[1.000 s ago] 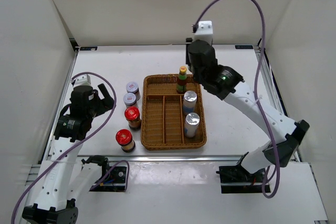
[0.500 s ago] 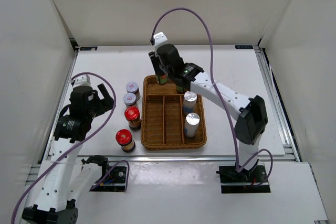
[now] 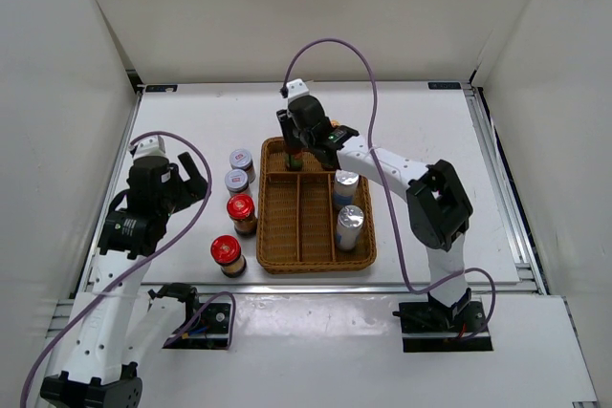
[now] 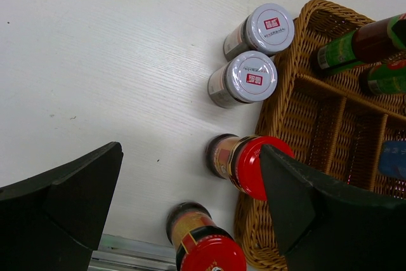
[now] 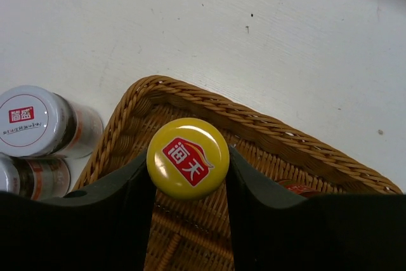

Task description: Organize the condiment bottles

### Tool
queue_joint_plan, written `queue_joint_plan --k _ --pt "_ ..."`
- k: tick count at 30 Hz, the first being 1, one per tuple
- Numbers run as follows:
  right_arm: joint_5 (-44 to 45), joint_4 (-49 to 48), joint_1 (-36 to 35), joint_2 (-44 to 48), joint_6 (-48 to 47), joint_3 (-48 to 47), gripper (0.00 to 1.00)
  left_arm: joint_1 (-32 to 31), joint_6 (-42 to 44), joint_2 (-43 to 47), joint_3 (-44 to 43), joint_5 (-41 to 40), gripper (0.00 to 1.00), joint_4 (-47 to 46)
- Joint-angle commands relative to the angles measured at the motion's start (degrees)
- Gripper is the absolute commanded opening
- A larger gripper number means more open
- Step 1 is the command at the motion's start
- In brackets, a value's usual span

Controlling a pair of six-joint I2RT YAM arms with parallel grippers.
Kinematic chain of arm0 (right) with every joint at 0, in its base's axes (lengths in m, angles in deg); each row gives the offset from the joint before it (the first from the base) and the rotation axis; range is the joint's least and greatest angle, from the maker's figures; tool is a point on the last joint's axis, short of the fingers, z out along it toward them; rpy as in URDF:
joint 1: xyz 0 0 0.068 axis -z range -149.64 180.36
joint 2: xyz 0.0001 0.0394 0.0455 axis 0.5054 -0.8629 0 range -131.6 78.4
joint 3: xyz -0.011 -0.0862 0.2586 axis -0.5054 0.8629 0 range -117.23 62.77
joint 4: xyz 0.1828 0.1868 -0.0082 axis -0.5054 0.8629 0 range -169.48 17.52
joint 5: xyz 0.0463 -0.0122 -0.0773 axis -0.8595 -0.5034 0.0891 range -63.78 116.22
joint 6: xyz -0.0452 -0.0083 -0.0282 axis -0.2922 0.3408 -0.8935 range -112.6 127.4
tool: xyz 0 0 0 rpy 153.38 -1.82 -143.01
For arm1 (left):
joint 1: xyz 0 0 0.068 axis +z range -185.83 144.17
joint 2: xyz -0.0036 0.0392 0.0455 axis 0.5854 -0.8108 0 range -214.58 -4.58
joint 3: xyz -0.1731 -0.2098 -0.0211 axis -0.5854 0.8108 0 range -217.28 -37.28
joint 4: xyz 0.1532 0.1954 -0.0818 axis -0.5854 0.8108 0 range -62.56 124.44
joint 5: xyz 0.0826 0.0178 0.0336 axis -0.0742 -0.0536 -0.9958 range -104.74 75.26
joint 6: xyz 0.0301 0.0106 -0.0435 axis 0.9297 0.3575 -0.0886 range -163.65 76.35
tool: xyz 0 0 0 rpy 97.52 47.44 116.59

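My right gripper (image 3: 295, 143) (image 5: 188, 160) is shut on a dark green yellow-capped bottle (image 5: 188, 157), holding it upright in the far-left corner of the wicker tray (image 3: 316, 264). A second green bottle (image 4: 387, 78) stands beside it, mostly hidden. Two silver-topped cylinders (image 3: 345, 182) (image 3: 351, 223) stand in the tray's right column. Two grey-lidded jars (image 3: 240, 160) (image 3: 236, 181) and two red-lidded jars (image 3: 241, 209) (image 3: 228, 251) stand on the table left of the tray. My left gripper (image 3: 188, 182) (image 4: 190, 155) is open and empty above the bare table left of the red-lidded jars (image 4: 250, 164).
The tray's wicker wall (image 4: 266, 125) lies right beside the jars. White walls enclose the table on the left, back and right. The metal rail (image 3: 287, 289) runs along the near edge.
My right gripper has swung left along the tray's far end with the green bottle to the far-left corner and come down a long way. The left arm has not moved.
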Motion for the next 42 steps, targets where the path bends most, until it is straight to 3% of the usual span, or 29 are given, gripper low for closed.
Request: queue_joint_plan --k 1,2,3,5,6,9,11,14,16,18,19,24,32,42 --pt "0.67 -4.73 -0.25 0.49 1.79 -2.64 0.16 0.22 -0.28 -0.59 0.33 0.58 1.0 -0.14" --pt "0.68 -3.51 -0.25 0.49 1.79 -2.64 0.26 0.22 -0.28 -0.59 0.33 0.58 1.0 -0.14" --pt "0.68 -3.5 -0.25 0.49 1.79 -2.64 0.44 0.22 -0.28 -0.59 0.33 0.58 1.0 -0.14" --pt "1.2 -1.83 -0.25 1.97 2.4 -3.33 0.64 0.22 -0.28 -0.59 0.33 1.1 1.0 -0.14" --pt "2.16 1.31 -0.25 3.02 2.93 -4.21 0.79 0.22 -0.28 -0.59 0.33 1.11 1.0 -0.14" --pt "7.68 10.08 -2.53 4.52 2.41 -10.53 0.88 0.22 -0.28 -0.59 0.33 0.58 1.0 -0.14" --pt "21.27 12.32 -6.13 5.05 -0.31 -14.3 0.99 0.22 -0.28 -0.59 0.33 0.58 1.0 -0.14" --pt "35.02 9.26 -11.58 5.58 -8.8 -15.81 0.99 0.22 -0.28 -0.59 0.33 0.58 1.0 -0.14" --pt "33.56 8.63 -13.52 5.58 -11.04 -17.05 0.99 0.22 -0.28 -0.59 0.33 0.58 1.0 -0.14" --pt "28.39 11.61 -14.05 5.58 -9.47 -18.36 0.99 0.22 -0.28 -0.59 0.33 0.58 1.0 -0.14" --pt "21.14 13.97 -14.05 5.58 -8.33 -18.89 0.99 0.22 -0.28 -0.59 0.33 0.58 1.0 -0.14" --pt "1.69 15.22 -12.91 3.83 -4.55 -20.29 0.99 0.22 -0.28 0.02 0.33 -0.56 1.0 -0.14" --pt "-11.27 29.1 -10.63 -13.56 -1.03 -40.77 0.99 0.22 -0.81 2.31 0.33 -2.41 1.0 -0.14" --pt "-25.41 27.45 -4.73 -23.24 5.3 -42.54 0.98 0.22 -0.81 2.31 0.33 -2.41 1.0 -0.14"
